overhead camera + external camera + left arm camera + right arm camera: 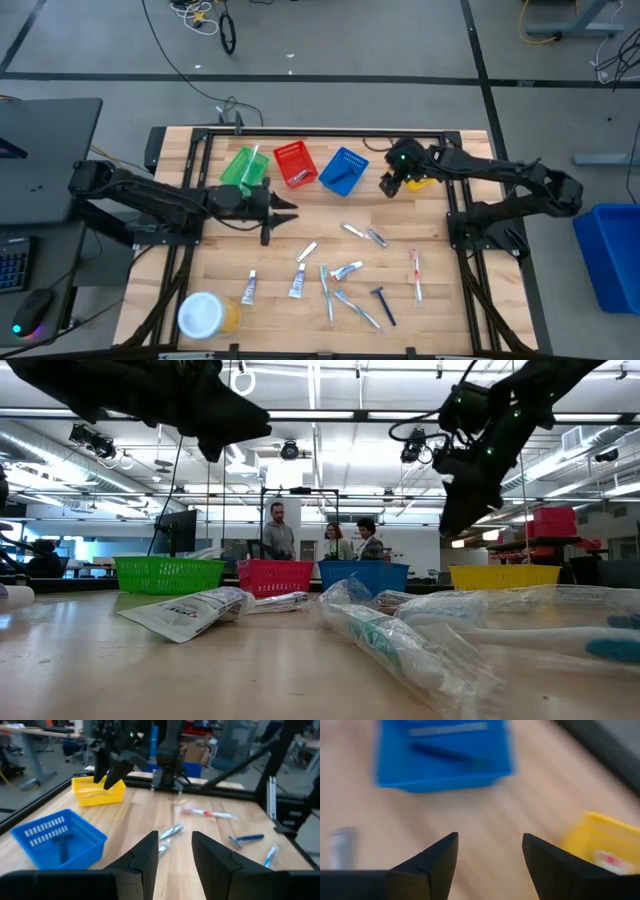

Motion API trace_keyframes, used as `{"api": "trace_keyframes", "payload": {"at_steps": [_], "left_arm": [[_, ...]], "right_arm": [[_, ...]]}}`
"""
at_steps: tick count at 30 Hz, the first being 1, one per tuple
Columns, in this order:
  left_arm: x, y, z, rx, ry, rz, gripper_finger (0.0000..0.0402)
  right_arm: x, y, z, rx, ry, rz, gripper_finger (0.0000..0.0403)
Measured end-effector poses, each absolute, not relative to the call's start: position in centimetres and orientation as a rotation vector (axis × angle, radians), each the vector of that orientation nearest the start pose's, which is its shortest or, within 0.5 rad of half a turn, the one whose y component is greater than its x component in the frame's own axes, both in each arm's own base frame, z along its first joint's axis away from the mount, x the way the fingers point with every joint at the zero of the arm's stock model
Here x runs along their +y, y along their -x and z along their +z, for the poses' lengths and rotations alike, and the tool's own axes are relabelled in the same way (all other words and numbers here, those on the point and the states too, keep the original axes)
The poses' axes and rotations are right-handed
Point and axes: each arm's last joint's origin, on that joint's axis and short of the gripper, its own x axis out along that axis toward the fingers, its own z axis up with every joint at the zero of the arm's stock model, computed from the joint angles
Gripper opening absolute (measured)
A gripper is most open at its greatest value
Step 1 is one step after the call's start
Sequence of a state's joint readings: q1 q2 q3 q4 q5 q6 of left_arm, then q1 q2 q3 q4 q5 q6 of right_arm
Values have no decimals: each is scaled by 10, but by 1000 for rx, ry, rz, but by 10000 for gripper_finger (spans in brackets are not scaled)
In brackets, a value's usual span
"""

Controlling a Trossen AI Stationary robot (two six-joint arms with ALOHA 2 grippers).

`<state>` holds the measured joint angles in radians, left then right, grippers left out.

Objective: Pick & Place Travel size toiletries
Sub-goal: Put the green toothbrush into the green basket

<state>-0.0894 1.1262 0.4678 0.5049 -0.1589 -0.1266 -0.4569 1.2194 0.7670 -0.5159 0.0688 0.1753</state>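
Observation:
The travel size toiletries lie loose on the wooden table: white tubes (298, 285), toothbrushes (417, 275) and a dark blue razor (383, 305). My left gripper (288, 212) hangs open in the air near the table's middle, in front of the green basket (243, 165) and the red basket (294, 163). Nothing is between its fingers (145, 857). My right gripper (390, 185) stands open and slants down above the yellow basket (424, 183), beside the blue basket (343, 170). A white item (607, 861) lies in the yellow basket, and a razor (62, 847) in the blue one.
A big yellow jar with a white lid (207, 315) stands at the near left corner. The four baskets stand in a row along the far edge. Bare wood lies between the baskets and the scattered items. People stand in the room beyond the table (325, 542).

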Motion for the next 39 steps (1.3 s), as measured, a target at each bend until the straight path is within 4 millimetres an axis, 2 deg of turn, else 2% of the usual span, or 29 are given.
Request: {"api": "trace_keyframes", "payload": {"at_steps": [7,13,17,21,29,34,39], "left_arm": [[-27,-271,242,187,-14,-31,126],[-37,-312,258,407,-29,-141,126],[-50,-337,259,516,-77,-185,128],[-67,-359,250,576,-147,-255,149],[-105,-376,216,656,-266,-411,210],[-124,-378,182,736,-303,-485,213],[-129,-380,165,772,-290,-543,203]], "right_arm": [[-72,-225,222,863,-330,-378,213],[-54,-234,226,812,-288,-297,214],[-47,-237,227,802,-290,-275,224],[-43,-238,227,801,-291,-260,237],[-36,-241,229,780,-293,-237,257],[-33,-243,231,741,-292,-253,261],[-33,-247,234,694,-293,-249,260]]}}
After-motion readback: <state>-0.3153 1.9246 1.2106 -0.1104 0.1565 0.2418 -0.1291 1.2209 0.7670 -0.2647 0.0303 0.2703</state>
